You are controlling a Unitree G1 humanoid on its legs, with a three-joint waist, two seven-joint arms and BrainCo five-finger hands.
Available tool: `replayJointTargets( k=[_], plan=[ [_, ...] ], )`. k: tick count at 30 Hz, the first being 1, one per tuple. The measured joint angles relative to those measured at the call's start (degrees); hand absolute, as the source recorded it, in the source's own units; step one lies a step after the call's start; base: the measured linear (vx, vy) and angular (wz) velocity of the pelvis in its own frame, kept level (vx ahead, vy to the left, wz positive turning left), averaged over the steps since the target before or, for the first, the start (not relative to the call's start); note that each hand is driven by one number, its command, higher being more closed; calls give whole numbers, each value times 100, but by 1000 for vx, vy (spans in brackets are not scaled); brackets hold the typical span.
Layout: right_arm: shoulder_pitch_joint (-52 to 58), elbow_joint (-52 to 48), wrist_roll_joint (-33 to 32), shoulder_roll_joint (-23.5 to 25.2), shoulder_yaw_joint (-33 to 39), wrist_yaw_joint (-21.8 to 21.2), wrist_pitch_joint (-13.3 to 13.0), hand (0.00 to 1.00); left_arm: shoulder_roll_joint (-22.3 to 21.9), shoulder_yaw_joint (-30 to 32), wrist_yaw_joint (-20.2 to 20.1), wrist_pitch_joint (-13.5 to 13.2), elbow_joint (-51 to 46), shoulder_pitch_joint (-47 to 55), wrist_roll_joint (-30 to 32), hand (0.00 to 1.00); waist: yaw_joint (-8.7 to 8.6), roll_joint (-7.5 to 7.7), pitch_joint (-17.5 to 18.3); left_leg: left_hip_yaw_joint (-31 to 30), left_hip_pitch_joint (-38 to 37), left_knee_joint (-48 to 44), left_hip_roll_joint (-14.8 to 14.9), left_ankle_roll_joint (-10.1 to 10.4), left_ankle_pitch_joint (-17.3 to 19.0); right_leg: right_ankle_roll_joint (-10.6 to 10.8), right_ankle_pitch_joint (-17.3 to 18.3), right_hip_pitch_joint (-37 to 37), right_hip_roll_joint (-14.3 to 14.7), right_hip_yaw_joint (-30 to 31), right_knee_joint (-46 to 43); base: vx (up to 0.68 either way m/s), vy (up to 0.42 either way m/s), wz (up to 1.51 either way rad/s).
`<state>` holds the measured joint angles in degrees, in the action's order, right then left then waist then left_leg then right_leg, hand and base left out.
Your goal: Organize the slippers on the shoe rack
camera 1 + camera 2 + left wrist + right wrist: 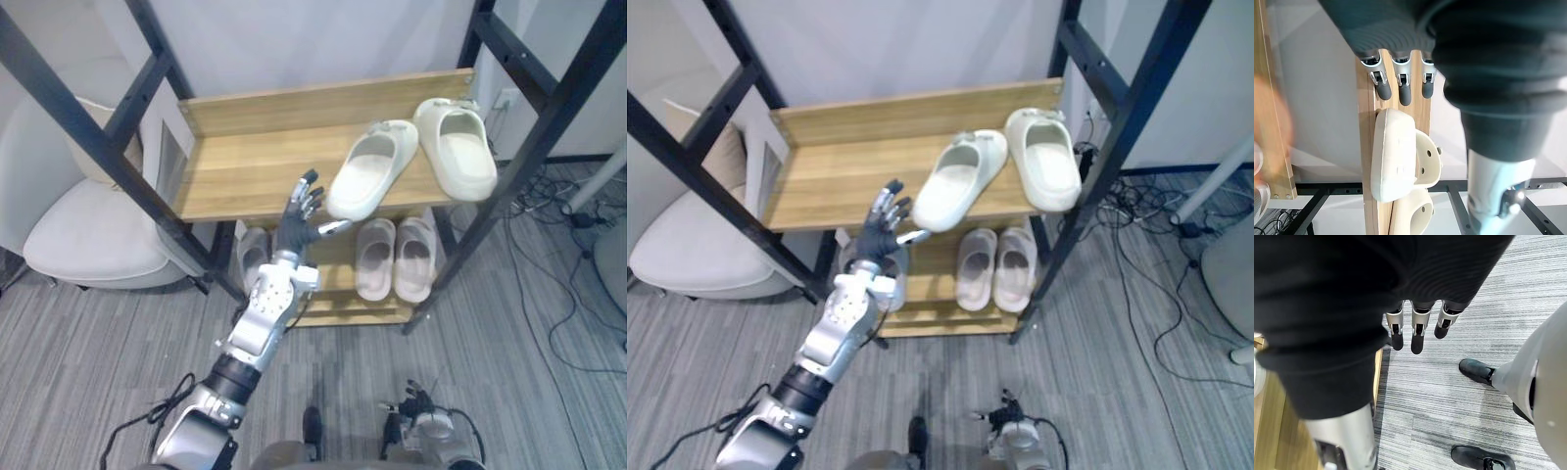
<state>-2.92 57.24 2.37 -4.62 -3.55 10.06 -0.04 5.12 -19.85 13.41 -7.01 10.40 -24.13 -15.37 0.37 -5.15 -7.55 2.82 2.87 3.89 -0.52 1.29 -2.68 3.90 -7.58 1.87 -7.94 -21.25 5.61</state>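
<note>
Two cream slippers lie on the wooden top shelf (245, 166) of the shoe rack. The left slipper (367, 171) lies at an angle, its near end hanging over the shelf's front edge. The right slipper (458, 147) lies almost straight near the right post. My left hand (299, 211) is raised at the shelf's front edge, just left of the angled slipper, open with straight fingers (1393, 85). Its thumb tip is close under that slipper's (1393, 156) overhanging end. My right hand (419, 403) hangs low over the carpet, open, fingers (1418, 330) straight and holding nothing.
A pair of beige slippers (394, 259) sits on the lower shelf, and a grey slipper (252, 257) lies to their left behind my arm. Black slanted frame posts (549, 117) flank the rack. A white chair (88, 235) stands left. Cables (554, 196) lie right.
</note>
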Motion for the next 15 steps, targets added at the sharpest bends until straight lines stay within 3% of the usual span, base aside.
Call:
replayJointTargets(
  k=[15],
  plan=[
    [2, 0, -2, 11, -6, 0, 2, 0, -264, -379, 14, 20, 386, -463, -128, 0, -148, 57, 21, 190, -30, 2, 51, 57, 53, -1, -1, 73, 45, 178, 0, 24, 8, -6]
  ],
)
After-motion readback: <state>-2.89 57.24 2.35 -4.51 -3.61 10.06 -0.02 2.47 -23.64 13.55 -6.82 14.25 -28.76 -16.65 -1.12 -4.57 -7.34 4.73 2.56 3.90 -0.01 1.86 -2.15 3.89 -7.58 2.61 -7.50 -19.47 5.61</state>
